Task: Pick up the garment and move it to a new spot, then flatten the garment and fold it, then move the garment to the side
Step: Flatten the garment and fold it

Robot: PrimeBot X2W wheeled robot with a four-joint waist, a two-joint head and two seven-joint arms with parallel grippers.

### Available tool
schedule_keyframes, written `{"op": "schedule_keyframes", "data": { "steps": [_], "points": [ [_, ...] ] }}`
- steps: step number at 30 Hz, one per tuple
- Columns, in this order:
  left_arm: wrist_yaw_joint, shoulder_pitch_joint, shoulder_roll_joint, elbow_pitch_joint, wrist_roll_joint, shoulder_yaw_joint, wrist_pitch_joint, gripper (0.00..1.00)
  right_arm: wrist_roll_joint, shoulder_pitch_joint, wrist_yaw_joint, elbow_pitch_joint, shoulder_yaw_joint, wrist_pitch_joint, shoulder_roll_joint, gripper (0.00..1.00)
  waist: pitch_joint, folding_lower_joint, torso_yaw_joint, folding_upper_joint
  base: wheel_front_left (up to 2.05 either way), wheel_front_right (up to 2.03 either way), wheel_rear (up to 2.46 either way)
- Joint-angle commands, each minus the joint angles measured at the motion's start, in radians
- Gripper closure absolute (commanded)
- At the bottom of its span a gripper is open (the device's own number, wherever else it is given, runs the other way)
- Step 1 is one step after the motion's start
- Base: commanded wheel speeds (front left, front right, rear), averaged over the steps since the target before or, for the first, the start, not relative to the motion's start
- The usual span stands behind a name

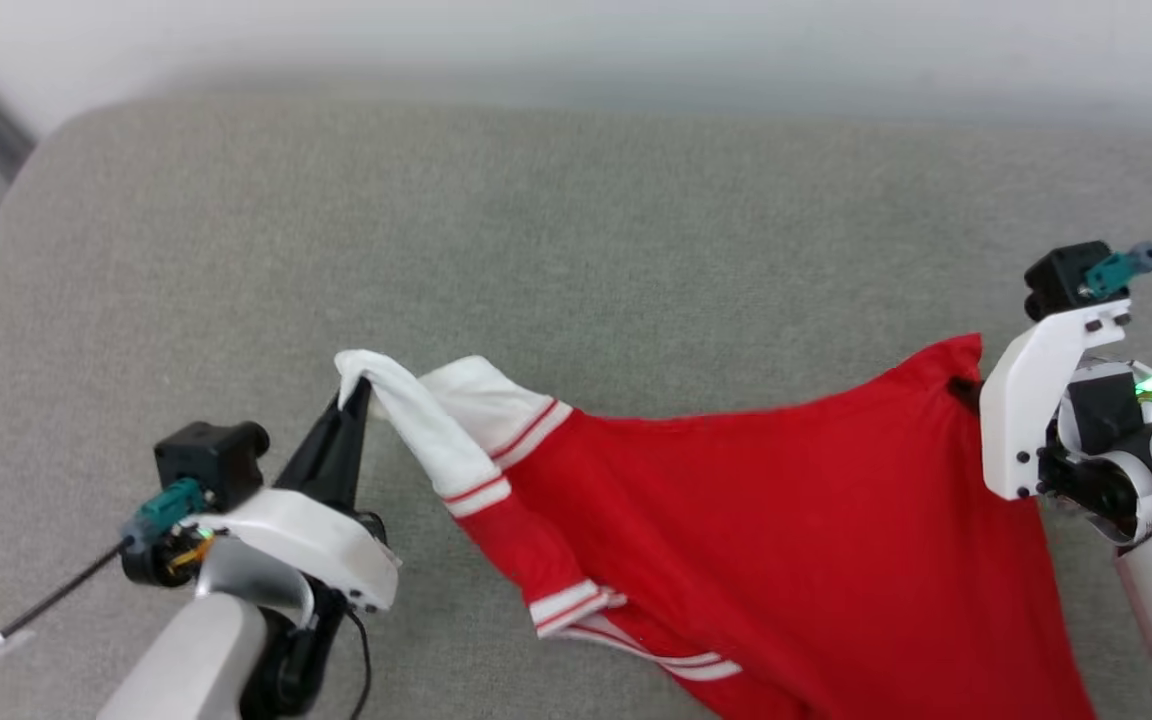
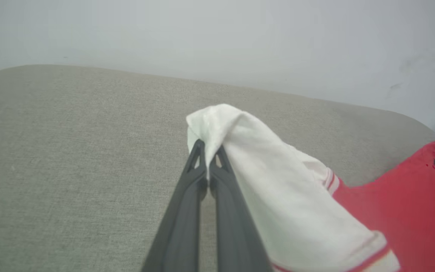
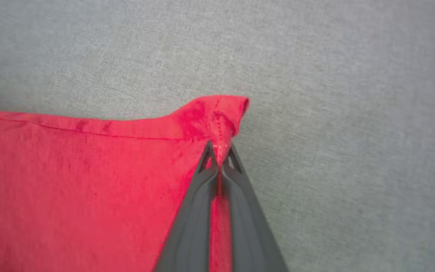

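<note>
A: Garment (image 1: pixel 736 500) first. Where is it?

B: Strung between the two arms over the grey cushion (image 1: pixel 536 250). It shows red cloth with no lettering, and its lower part sags toward the near edge of the head view.

A: And the tools?

B: The left tool (image 1: pixel 361 392) is pinched tight on the tip of a white sleeve (image 2: pixel 278 181), and the cloth drapes over its fingertips. The right tool (image 3: pixel 220 153) is clamped on a red hem corner (image 3: pixel 217 113), with the stitched seam caught right at the tips.

A: So this is the flattening step?

B: That's my reading. I would draw the arms apart evenly until the edge between the grips runs straight. Then lower both together, so the cloth lays down onto the cushion rather than dragging across it.

A: Anything to watch?

B: Two things. The left grip is on a sleeve, not the body, so a hard pull would likely stretch the sleeve and leave the bunching by the striped trim (image 1: pixel 566 605). The right bite also looks shallow, so a jerk could slip the corner free. Gentle, matched tension seems best.
</note>
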Motion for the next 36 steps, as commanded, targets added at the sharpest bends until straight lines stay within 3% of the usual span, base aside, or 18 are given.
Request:
{"op": "schedule_keyframes", "data": {
  "steps": [1, 8, 16, 28, 36],
  "points": [
    [0.002, -0.028, 0.016, -0.006, -0.001, 0.015, 0.006, 1.0, -0.009, 0.01, -0.001, 0.016, -0.016, -0.037, 0.01, 1.0, -0.079, -0.0001, -0.038, 0.0, 0.0, 0.0, 0.0],
    [-0.021, -0.218, 0.037, 0.039, 0.0, 0.036, 0.066, 1.0, -0.058, -0.06, -0.001, 0.076, -0.082, -0.165, 0.041, 1.0, -0.148, -0.0001, -0.078, 0.0, 0.0, 0.0, 0.0],
    [-0.071, -0.53, 0.008, 0.25, -0.014, 0.069, 0.075, 1.0, -0.131, -0.25, -0.001, 0.142, -0.163, -0.312, 0.074, 1.0, -0.123, -0.0001, -0.121, 0.0, 0.0, 0.0, 0.0],
    [-0.141, -1.091, 0.038, 0.503, 0.092, 0.067, 0.0, 1.0, -0.275, -0.656, -0.001, 0.148, -0.246, -0.473, 0.082, 1.0, 0.124, -0.0001, -0.14, 0.0, 0.0, 0.0, 0.0],
    [-0.159, -1.363, 0.075, 0.581, 0.146, 0.072, -0.055, 1.0, -0.276, -0.89, -0.001, 0.136, -0.193, -0.576, 0.079, 1.0, 0.309, -0.0001, -0.15, 0.0, 0.0, 0.0, 0.0]
  ]
}}
